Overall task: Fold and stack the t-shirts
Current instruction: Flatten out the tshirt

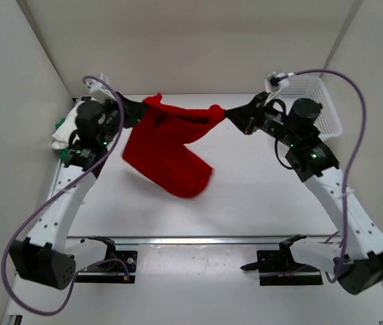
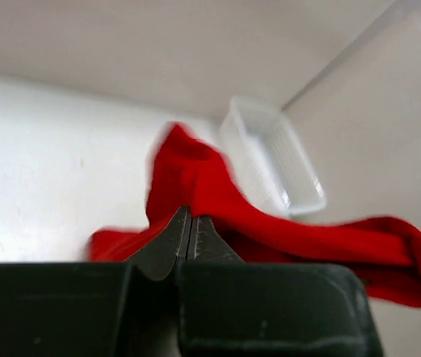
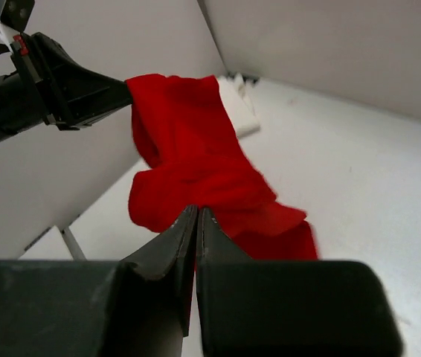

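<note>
Cloth hangs stretched between two pinches: left hand and right hand are each clamped shut on the red shirt, holding it above the far surface — probably to spread it for folding.

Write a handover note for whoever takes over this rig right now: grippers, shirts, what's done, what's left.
Left gripper: jaws shut on one end of the red shirt.
Right gripper: jaws shut on the other end.
The shirt hangs stretched between them over the table, unfolded.
The white shirt and green shirt lie bunched at the table's left edge; folded or not, unclear.
Done: red one gripped by both arms.
Left: fold it, stack all three.
</note>
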You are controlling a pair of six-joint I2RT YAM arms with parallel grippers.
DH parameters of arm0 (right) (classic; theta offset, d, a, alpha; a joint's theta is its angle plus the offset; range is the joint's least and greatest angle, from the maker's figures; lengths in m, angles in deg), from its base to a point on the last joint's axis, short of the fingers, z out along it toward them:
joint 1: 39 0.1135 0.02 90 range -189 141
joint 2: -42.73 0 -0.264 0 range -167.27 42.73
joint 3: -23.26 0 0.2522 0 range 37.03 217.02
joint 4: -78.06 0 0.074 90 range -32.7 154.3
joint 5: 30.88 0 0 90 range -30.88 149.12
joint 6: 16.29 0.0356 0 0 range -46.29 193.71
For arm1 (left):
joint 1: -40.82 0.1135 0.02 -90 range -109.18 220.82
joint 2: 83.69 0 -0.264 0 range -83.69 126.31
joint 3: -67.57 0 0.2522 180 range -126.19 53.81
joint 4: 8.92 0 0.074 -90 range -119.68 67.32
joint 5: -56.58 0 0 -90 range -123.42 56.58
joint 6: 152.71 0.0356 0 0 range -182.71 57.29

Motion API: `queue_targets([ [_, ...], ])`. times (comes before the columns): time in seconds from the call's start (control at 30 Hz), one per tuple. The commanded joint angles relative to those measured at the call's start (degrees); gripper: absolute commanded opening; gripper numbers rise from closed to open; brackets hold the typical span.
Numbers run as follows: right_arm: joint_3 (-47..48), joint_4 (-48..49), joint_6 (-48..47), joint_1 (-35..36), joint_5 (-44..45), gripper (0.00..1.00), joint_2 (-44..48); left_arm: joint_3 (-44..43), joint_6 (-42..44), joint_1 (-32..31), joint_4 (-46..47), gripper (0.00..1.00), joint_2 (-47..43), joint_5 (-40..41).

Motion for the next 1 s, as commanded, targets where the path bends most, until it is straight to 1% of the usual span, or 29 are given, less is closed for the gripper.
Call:
queue_targets([
  [0.0, 6.9, -3.1, -3.4, 2.8, 5.9, 0.0, 5.3, -8.8, 3.9, 2.1, -9.3, 0.0, -3.9, -1.8],
  [0.03, 7.8, -4.5, -3.5, 4.6, 6.9, 0.0, 6.1, -12.6, 5.5, 1.6, -11.5, 0.0, -4.7, 0.3],
  [0.07, 9.5, -5.8, -3.5, 5.5, 7.8, 0.0, 6.2, -14.4, 6.0, 1.1, -14.2, 0.0, -5.0, 1.5],
  [0.1, 10.5, -5.9, -3.5, 7.3, 8.1, 0.0, 6.8, -18.0, 6.9, 1.2, -14.8, 0.0, -5.1, 2.6],
  [0.17, 13.6, -9.0, -4.4, 11.2, 10.3, 0.0, 6.9, -23.8, 7.7, 2.4, -19.1, 0.0, -4.8, 2.3],
  [0.23, 16.5, -10.1, -6.6, 18.1, 16.0, 0.0, 7.4, -32.0, 9.8, 2.5, -22.6, 0.0, -4.1, 3.6],
  [0.3, 18.1, -11.6, -8.1, 22.6, 20.4, 0.0, 7.2, -37.0, 11.9, 0.6, -25.0, 0.0, -3.3, 7.4],
  [0.33, 18.1, -11.5, -9.8, 23.9, 24.1, 0.0, 6.6, -39.5, 13.0, -0.5, -26.8, 0.0, -2.6, 8.1],
  [0.37, 18.1, -11.6, -9.5, 22.2, 25.0, 0.0, 6.6, -40.6, 13.6, -1.1, -27.9, 0.0, -2.1, 9.5],
  [0.4, 17.4, -11.6, -9.3, 20.2, 24.1, 0.0, 6.2, -40.6, 13.8, -0.9, -28.2, 0.0, -1.5, 9.2],
  [0.43, 16.7, -11.4, -7.2, 13.2, 18.0, 0.0, 5.1, -40.6, 13.6, -0.4, -28.2, 0.0, -1.5, 8.3],
  [0.47, 15.6, -9.4, -2.7, 3.8, 7.6, 0.0, 4.3, -39.0, 13.2, -0.4, -27.6, 0.0, -0.7, 7.6],
  [0.5, 11.9, -4.0, -0.1, -1.6, -2.9, 0.0, 4.2, -37.8, 13.2, -0.6, -26.5, 0.0, -0.2, 7.8],
  [0.53, 7.5, -1.2, 5.4, -10.4, -7.9, 0.0, 3.4, -35.8, 13.0, -1.0, -25.9, 0.0, 0.4, 7.8],
  [0.57, 4.7, 4.6, 9.4, -14.4, -13.3, 0.0, 2.7, -33.4, 13.1, -1.0, -24.8, 0.0, 1.6, 7.5],
  [0.6, 1.4, 5.9, 9.8, -16.9, -13.5, 0.0, 2.1, -32.4, 13.3, -0.5, -24.1, 0.0, 3.4, 4.9],
  [0.67, -2.0, 5.9, 8.2, -17.7, -11.6, 0.0, -1.1, -28.3, 13.0, -0.5, -22.4, 0.0, 6.9, 3.6],
  [0.77, -6.8, 9.6, 7.6, -18.9, -11.6, 0.01, -8.1, -27.0, 14.6, -2.5, -20.2, 0.0, 15.5, 5.2],
  [0.83, -7.7, 12.4, 8.4, -20.2, -11.3, 0.0, -14.2, -29.2, 14.9, -3.5, -19.1, 0.0, 25.9, 4.5],
  [0.87, -7.2, 13.0, 8.9, -19.7, -10.4, 0.0, -18.5, -32.9, 15.2, -3.5, -19.4, 0.0, 29.2, 4.4],
  [0.9, -7.0, 14.0, 9.4, -19.9, -10.2, 0.0, -22.0, -38.8, 15.7, -4.4, -20.4, 0.0, 35.6, 5.3],
  [0.93, -6.1, 14.1, 9.1, -18.9, -9.8, 0.0, -23.7, -42.5, 16.8, -5.1, -22.3, 0.0, 42.2, 5.6],
  [0.97, -5.1, 15.0, 9.2, -18.9, -9.8, 0.0, -26.8, -52.6, 17.1, -5.7, -24.1, 0.0, 45.8, 6.2],
])
